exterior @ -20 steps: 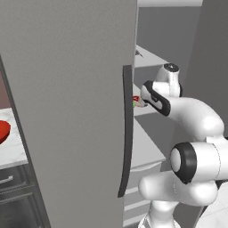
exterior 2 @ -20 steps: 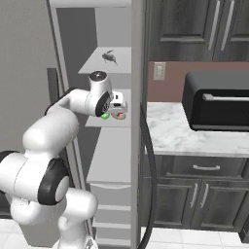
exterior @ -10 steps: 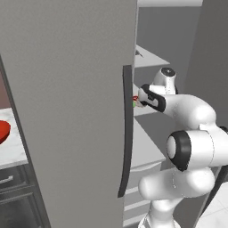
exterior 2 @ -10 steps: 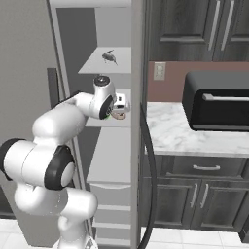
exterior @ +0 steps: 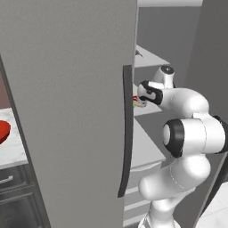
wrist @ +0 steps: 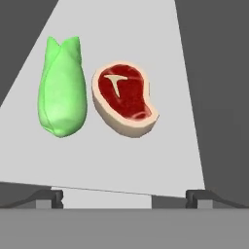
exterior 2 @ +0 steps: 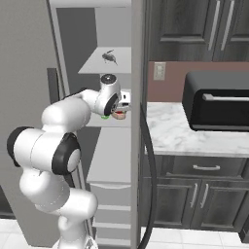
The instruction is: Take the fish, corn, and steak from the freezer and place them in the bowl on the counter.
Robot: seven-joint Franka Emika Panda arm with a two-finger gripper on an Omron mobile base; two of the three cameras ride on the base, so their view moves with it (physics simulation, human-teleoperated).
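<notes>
Two fingertips of the pincer [wrist: 126, 197] stand wide apart, holding nothing, before corn [wrist: 62, 88] and steak [wrist: 125, 98]; the freezer [exterior: 67, 111] shelf is in plain view.

1. The arm [exterior: 189, 133] was glossy white, built of rounded, bulbous segments.
2. Each joint carried a dark, near-black ring or band between the white shells [exterior 2: 65, 154].
3. A round grey cap with a dark rim closed the end of the wrist joint [exterior 2: 108, 79].
4. The hand section [exterior: 149, 91] had a black band set against white housing.
5. The gripper [wrist: 126, 197] ended in two small dark finger tips, blocky and matte, one [wrist: 46, 197] at each side.
6. No cables, screws or markings could be made out on the shells.
</notes>
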